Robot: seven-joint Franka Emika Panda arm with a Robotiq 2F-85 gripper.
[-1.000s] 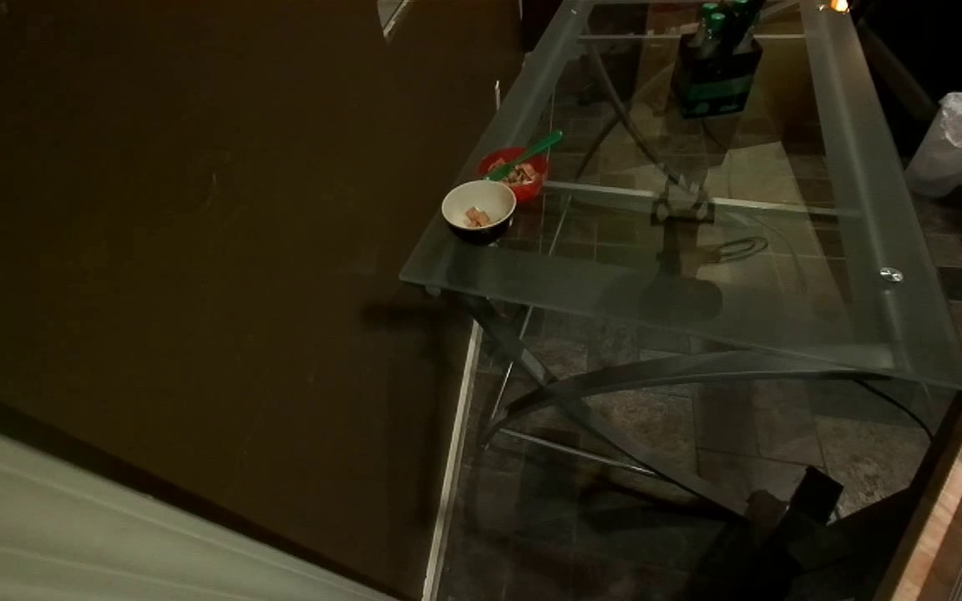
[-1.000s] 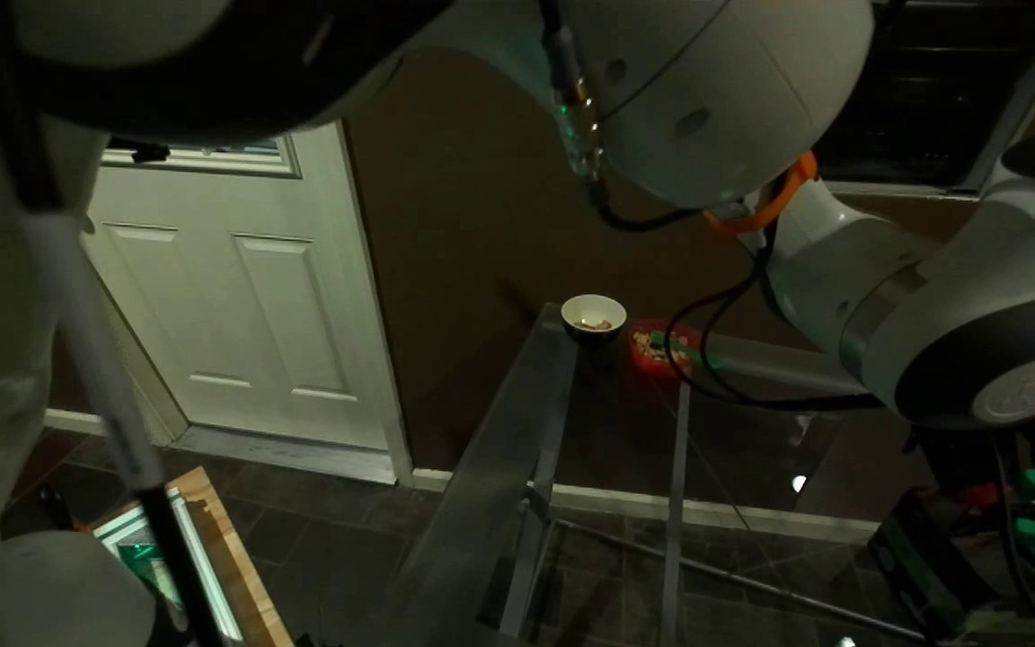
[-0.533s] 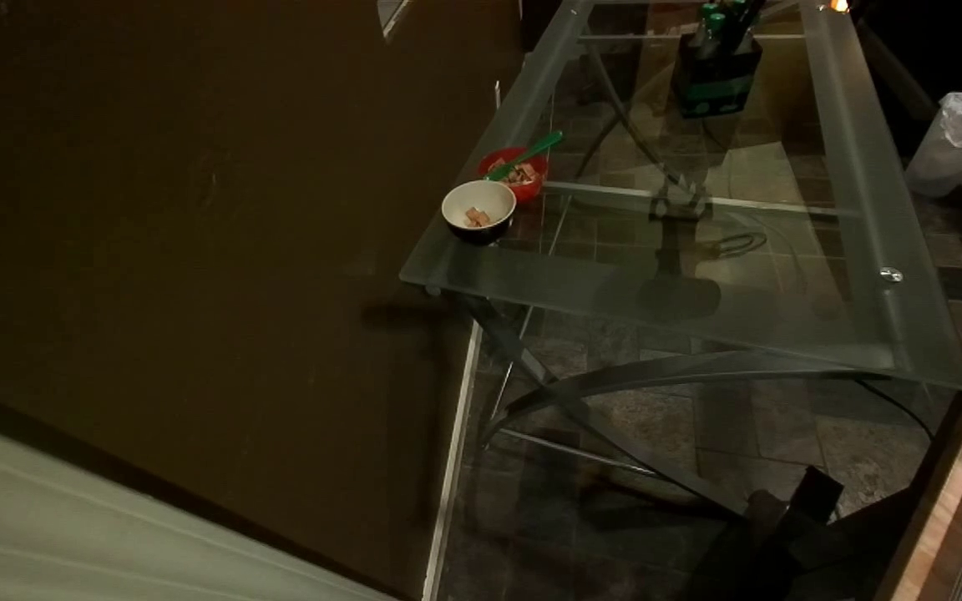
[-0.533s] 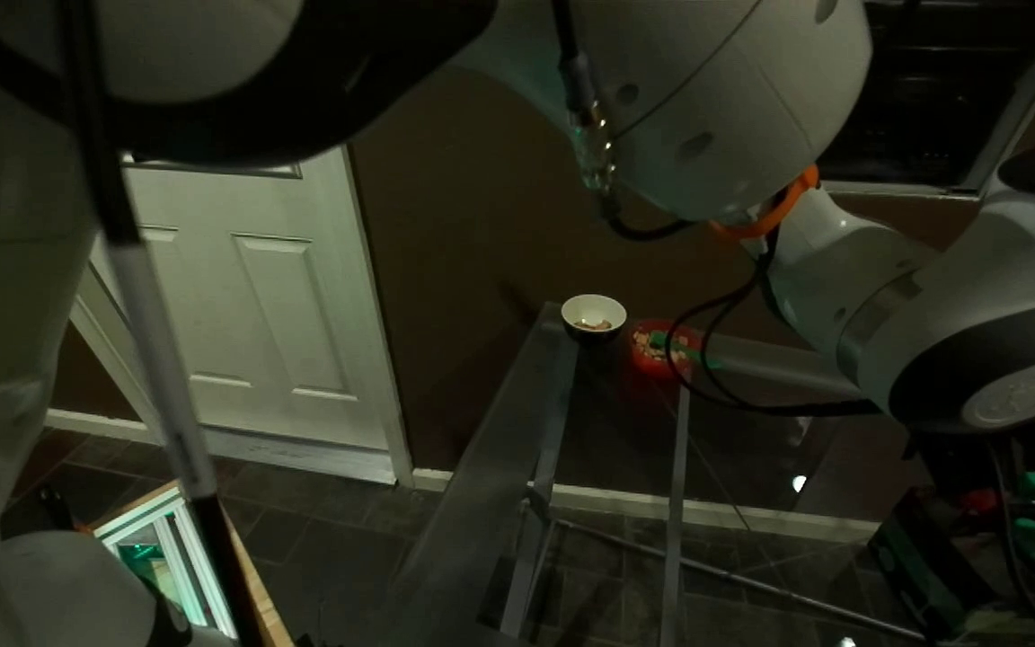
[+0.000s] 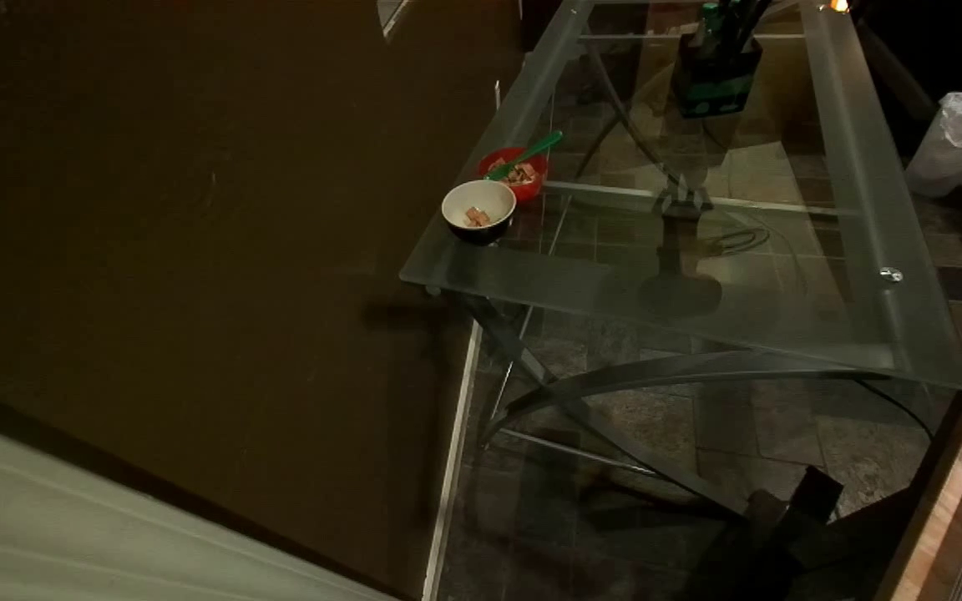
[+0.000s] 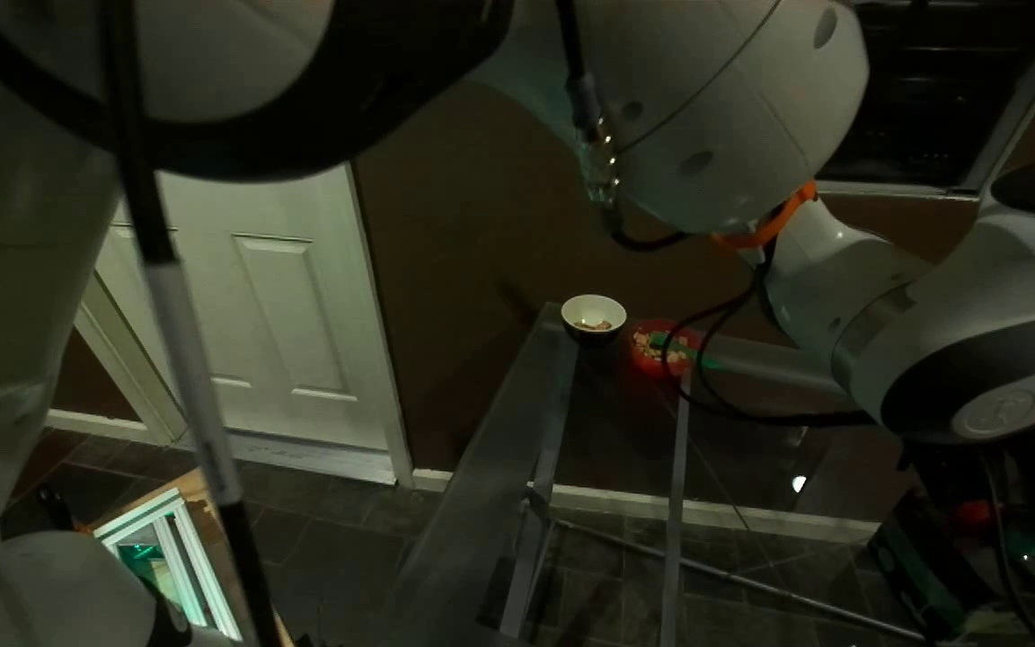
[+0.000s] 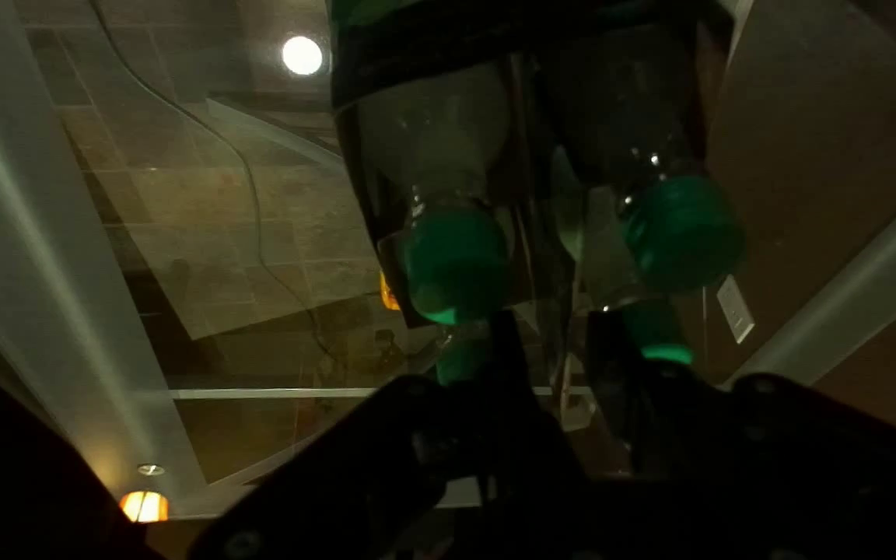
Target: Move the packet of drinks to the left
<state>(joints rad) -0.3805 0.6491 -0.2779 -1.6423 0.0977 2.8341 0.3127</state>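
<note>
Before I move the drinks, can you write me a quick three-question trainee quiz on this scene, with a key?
1. Multiple choice: on the packet of drinks, the bottle caps in the wrist view are: A yellow; B green; C white.
2. True or false: the green utensil rests in the red bowl.
3. Short answer: is the end effector open or shut?

Key: 1. B; 2. True; 3. Open.
</note>
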